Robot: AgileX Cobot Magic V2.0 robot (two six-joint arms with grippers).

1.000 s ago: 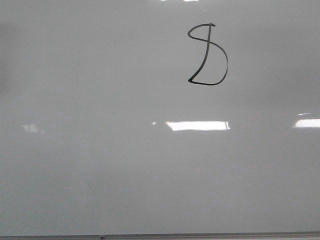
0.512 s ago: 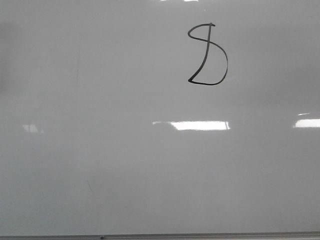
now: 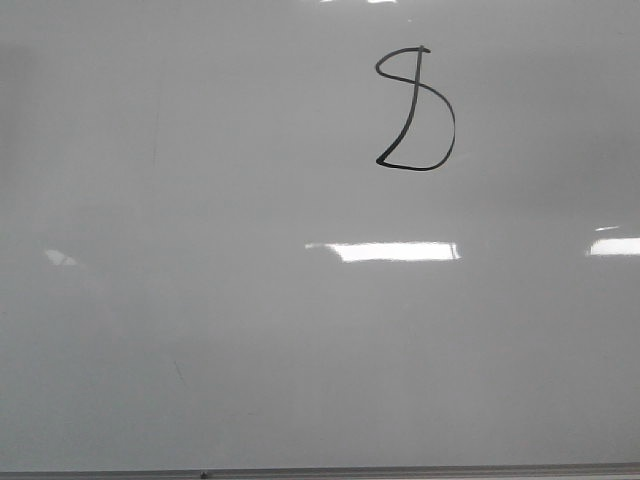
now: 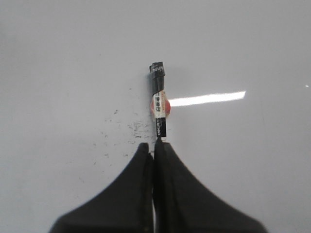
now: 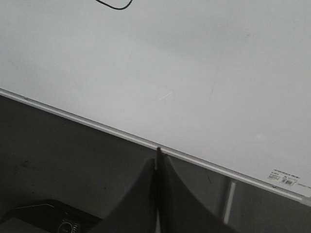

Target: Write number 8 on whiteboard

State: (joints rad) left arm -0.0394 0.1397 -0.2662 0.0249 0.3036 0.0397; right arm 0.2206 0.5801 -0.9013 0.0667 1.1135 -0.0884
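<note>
One black figure, the number 8 (image 3: pixel 415 108), sits in the upper right of the front view on the whiteboard (image 3: pixel 250 330); it reads as a lopsided 8 with a crossing stroke and a wide lower loop. Neither arm shows in that view.

Left gripper (image 4: pixel 154 145): jaws pressed together on nothing; a black marker (image 4: pixel 158 102) sits past the fingertips on the board, beside a scatter of small ink specks (image 4: pixel 129 128). Judgement: pen left on the board and clear of the figure because the stroke is finished.

Right gripper (image 5: pixel 157 155): jaws closed, nothing between them, parked over the board's thin metal edge (image 5: pixel 97 124), out of the writing area; a sliver of the figure shows at the upper edge of that view.

Versus the earlier front frames: figure unchanged; only the faint reflection at the left has shrunk.
</note>
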